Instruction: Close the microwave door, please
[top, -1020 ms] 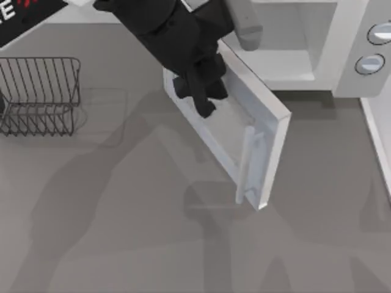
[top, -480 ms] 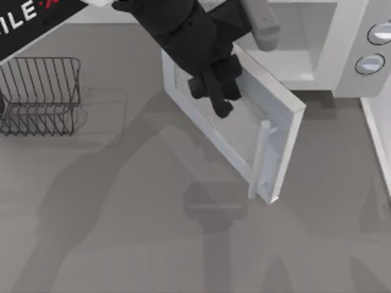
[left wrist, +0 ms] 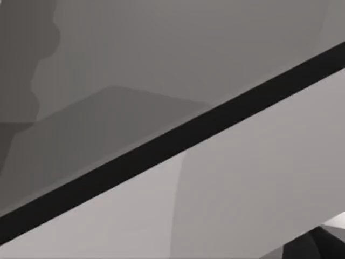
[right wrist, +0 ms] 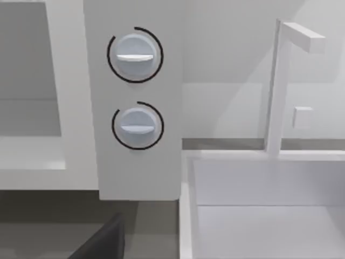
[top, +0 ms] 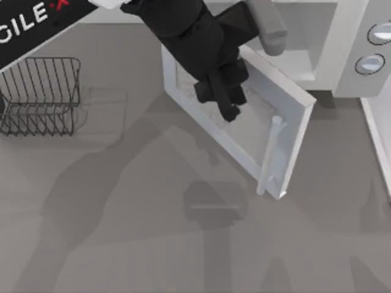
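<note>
Top view: the left gripper, fingers looking pinched together and holding nothing, presses on the speckled window of the microwave door. Against half a second ago, the door's handle, just beyond the fingertips, has swung nearer the microwave behind it, so the gap is narrowing, though the door stays well ajar. Left wrist view: only grey surfaces crossed by a dark band. Right wrist view: two knobs close ahead, that arm parked.
</note>
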